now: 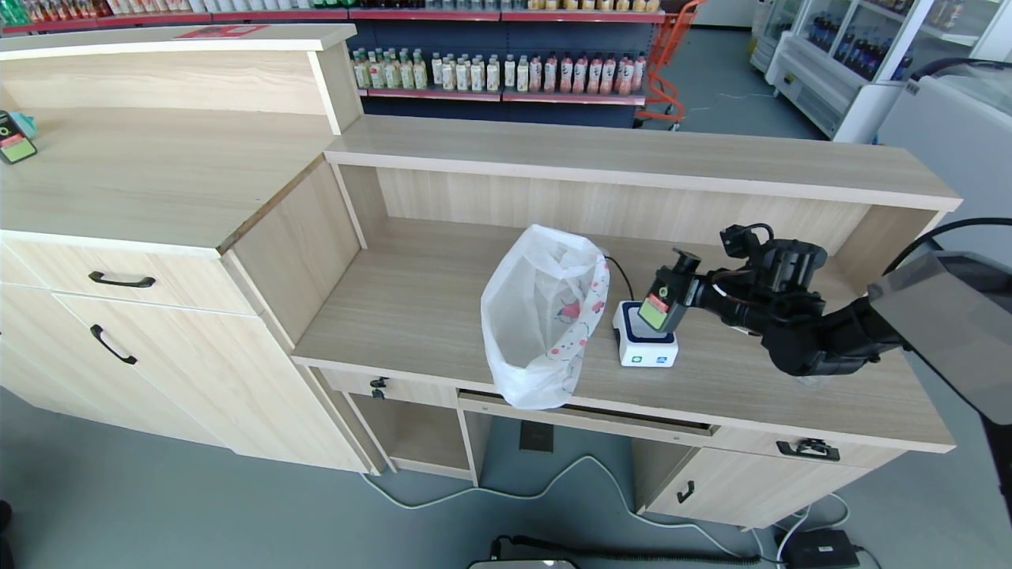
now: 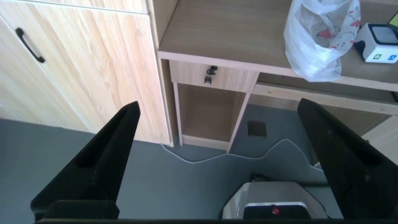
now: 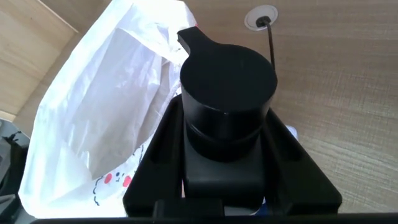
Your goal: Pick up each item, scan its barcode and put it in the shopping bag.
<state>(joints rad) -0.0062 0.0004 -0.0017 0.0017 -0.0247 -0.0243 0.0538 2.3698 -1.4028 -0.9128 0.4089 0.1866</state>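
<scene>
While the right gripper is clamped on a dark bottle, the bottle hangs tilted, cap up, just above the scanner. Shopping bag stands just beside, to the robot's left, on the table. Left gripper gapes empty, raised, well apart.

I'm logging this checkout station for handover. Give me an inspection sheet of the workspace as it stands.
Surface: wooden counter with a raised ledge behind.
Job's things: bag standing open; scanner just to its right; black-capped item held over the scanner.
Clutter: dark bottle on the left counter.
Grippers: right gripper shut on the item; left gripper open, holding nothing, above counter height.
Cables: black scanner cable running toward the counter's back; white cable on the floor.
Surroundings: drink shelves behind, coolers at far right.
</scene>
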